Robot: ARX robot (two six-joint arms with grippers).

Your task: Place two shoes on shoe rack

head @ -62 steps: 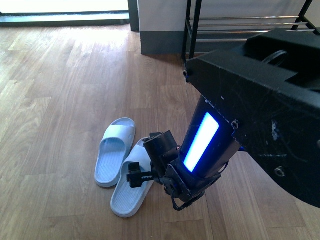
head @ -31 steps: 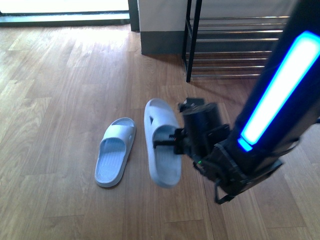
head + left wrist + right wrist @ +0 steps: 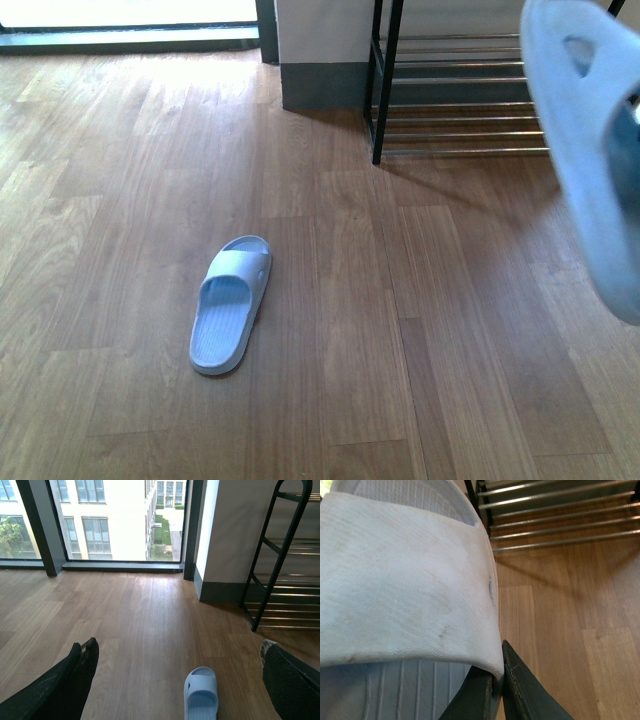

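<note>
One pale blue foam slide [image 3: 230, 305] lies on the wood floor, toe toward the far wall; it also shows in the left wrist view [image 3: 201, 694]. My right gripper [image 3: 496, 680] is shut on the strap edge of the other pale blue slide [image 3: 405, 585], which hangs lifted at the right edge of the front view [image 3: 590, 150], in front of the shoe rack [image 3: 460, 90]. The rack's chrome rods show close in the right wrist view [image 3: 560, 515]. My left gripper [image 3: 175, 680] is open and empty, its fingers [image 3: 75, 672] wide apart well back from the floor slide. No grey sneakers are in view.
A white wall with a dark baseboard [image 3: 325, 85] stands left of the rack. Floor-to-ceiling windows [image 3: 110, 525] are at the far side. Wood floor [image 3: 120, 200] stretches left of the slide.
My right arm has lifted the slide from beside the other one up and to the right, toward the rack; the arm itself has left the front view. The floor slide has not moved.
</note>
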